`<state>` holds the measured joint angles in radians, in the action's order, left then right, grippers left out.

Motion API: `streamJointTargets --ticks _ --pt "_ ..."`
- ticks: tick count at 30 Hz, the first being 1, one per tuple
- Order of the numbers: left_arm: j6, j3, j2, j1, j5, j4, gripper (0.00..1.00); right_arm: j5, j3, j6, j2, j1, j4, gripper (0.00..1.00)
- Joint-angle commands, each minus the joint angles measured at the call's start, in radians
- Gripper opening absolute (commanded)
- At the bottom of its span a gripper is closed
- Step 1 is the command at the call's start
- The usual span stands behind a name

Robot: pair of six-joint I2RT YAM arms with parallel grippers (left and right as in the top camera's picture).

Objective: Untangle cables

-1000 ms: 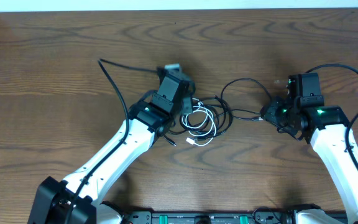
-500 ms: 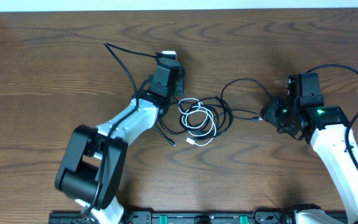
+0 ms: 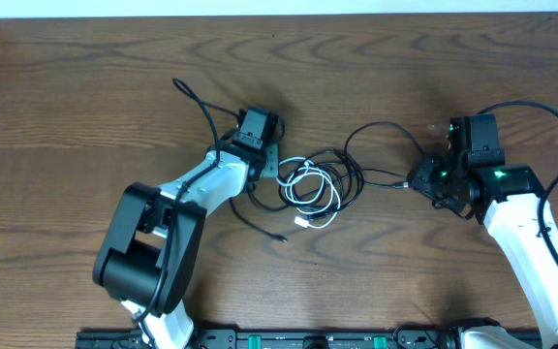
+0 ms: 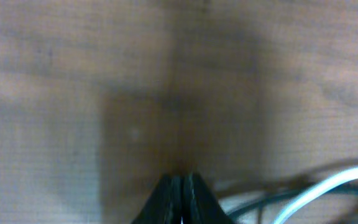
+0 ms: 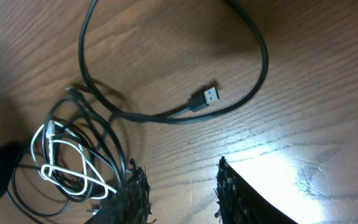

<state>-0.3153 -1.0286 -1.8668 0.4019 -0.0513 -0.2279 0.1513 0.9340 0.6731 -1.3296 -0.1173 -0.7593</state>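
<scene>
Judging this barely begun: the cables (image 3: 342, 173) lie knotted on the table (image 3: 66, 97) between my arms, the white cable (image 3: 308, 191) looped among black ones. My left gripper (image 4: 180, 180) is pinched together at the pile's edge. My right gripper (image 5: 180, 171) stands apart, empty, near a loose plug (image 5: 205, 98).

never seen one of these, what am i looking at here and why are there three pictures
Two robot arms work at a wooden table. The wide picture comes from a camera overhead. The other two come from a camera on each arm's wrist, looking past its own two-finger hand. On the table lies a tangle of thin cords: several black cables and one white cable. One black cable loops out to the right and ends in a plug. The left hand is shut right beside the tangle; whether it pinches a cord I cannot tell. The right hand is open and holds nothing, near that plug.
</scene>
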Motion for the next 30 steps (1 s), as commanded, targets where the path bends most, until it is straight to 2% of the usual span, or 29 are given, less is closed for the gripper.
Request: streamJointTargets --ticks 1,8,13,18,23,30 --pt "-0.063 0.004 0.069 0.002 0.025 -0.110 0.07 -0.010 0.000 0.007 0.000 -0.002 0.000 0.34" --pt "-0.064 0.004 0.196 0.002 0.229 -0.156 0.07 0.003 0.000 0.006 0.000 -0.016 0.000 0.37" --pt "-0.089 0.004 0.215 0.000 0.230 -0.156 0.07 0.092 0.000 0.007 0.000 -0.075 0.017 0.44" --pt "-0.132 0.003 0.256 -0.029 0.229 -0.142 0.08 0.158 0.000 0.106 -0.001 -0.182 0.074 0.40" --pt "-0.132 0.003 0.332 -0.072 0.223 -0.141 0.07 0.134 0.000 0.111 -0.020 -0.304 0.211 0.42" --pt "-0.132 0.003 0.432 -0.133 0.223 -0.142 0.08 0.132 0.000 0.112 -0.143 -0.424 0.422 0.41"
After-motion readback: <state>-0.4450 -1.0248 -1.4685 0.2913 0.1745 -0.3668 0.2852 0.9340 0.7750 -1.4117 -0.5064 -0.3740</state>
